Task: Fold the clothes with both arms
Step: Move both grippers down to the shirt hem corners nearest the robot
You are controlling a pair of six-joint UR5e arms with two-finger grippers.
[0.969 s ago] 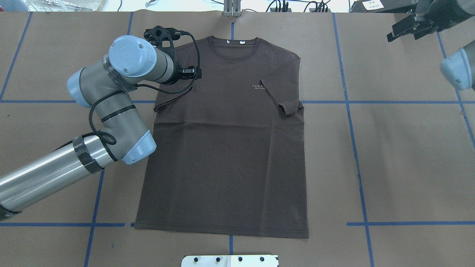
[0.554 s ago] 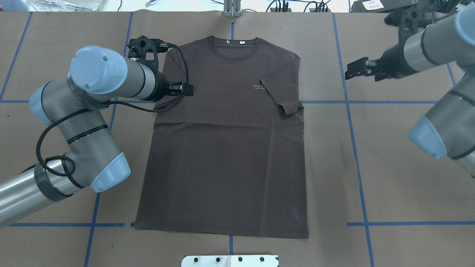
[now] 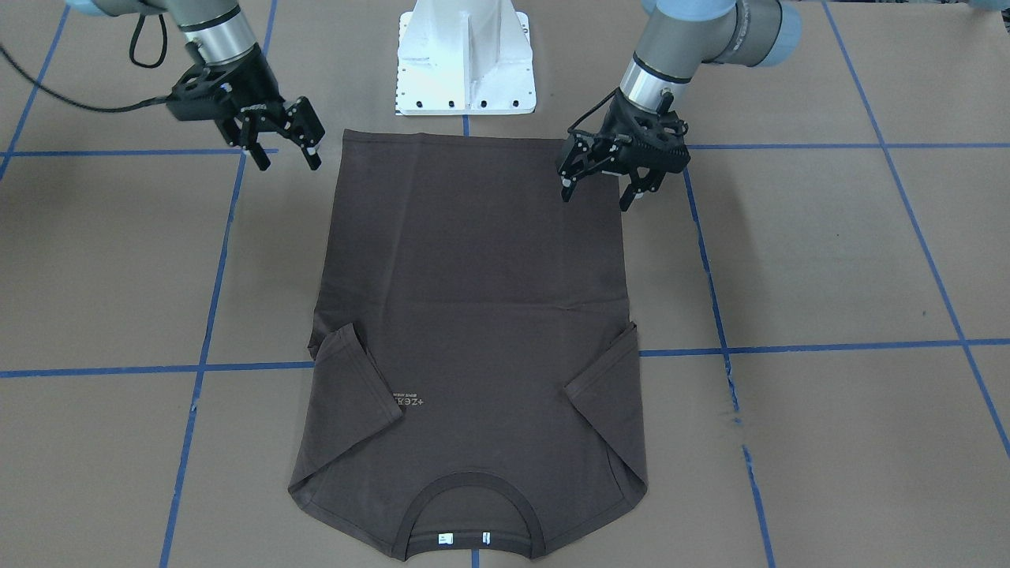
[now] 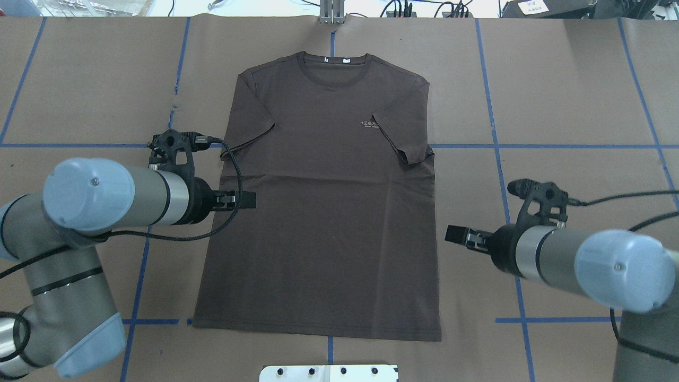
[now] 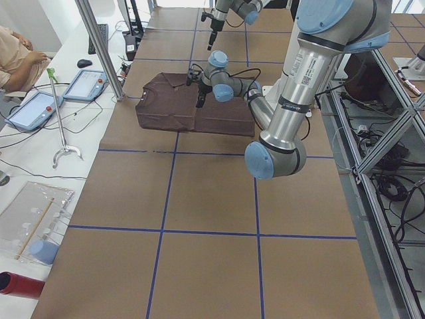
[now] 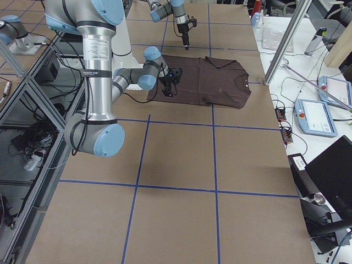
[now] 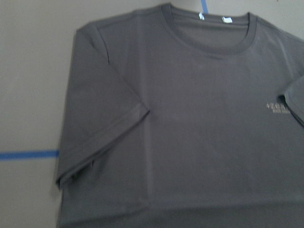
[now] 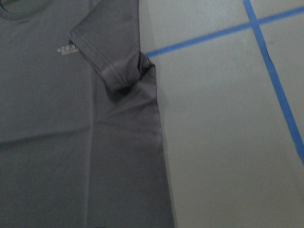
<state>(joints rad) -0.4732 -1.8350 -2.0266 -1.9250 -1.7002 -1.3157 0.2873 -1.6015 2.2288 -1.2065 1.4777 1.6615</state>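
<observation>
Lying flat on the table (image 4: 583,79), the T-shirt (image 4: 323,212) sits directly in front of the pedestal (image 3: 465,55). The hem is the end nearest the pedestal and the collar (image 3: 473,485) is the end farthest from it. The garment's long axis therefore runs straight out from the pedestal.

Relation governing the next move:
- The left gripper hangs above the half of the T-shirt nearer the pedestal and the right one above bare table beside it, both with the fingers pointing down.
- The left gripper (image 3: 597,197) is to the pedestal's left. Its fingers are spread and hold nothing, and they straddle the garment's side edge.
- The right gripper (image 3: 288,162) is to the pedestal's right. Its fingers are likewise spread and empty. It stands just outside the opposite side edge, clear of the cloth.
- The cloth lies below and inward of each gripper, toward the line running out from the pedestal.
- The left arm (image 4: 106,196) is the nearer to the fabric. The right arm (image 4: 583,260) has a short inward distance to close.
- Judgement: a matched grasp of both side edges looks likely. The right side would need the larger correction.

Count:
- table: one
- arms: two
- T-shirt: one
- pedestal: one
- grippers: two
- sleeves (image 3: 347,386): two, both turned inward onto the body
- collar: one
- chest lettering (image 4: 370,124): one
- neck tags (image 3: 444,539): two, white, at the end farthest from the pedestal
</observation>
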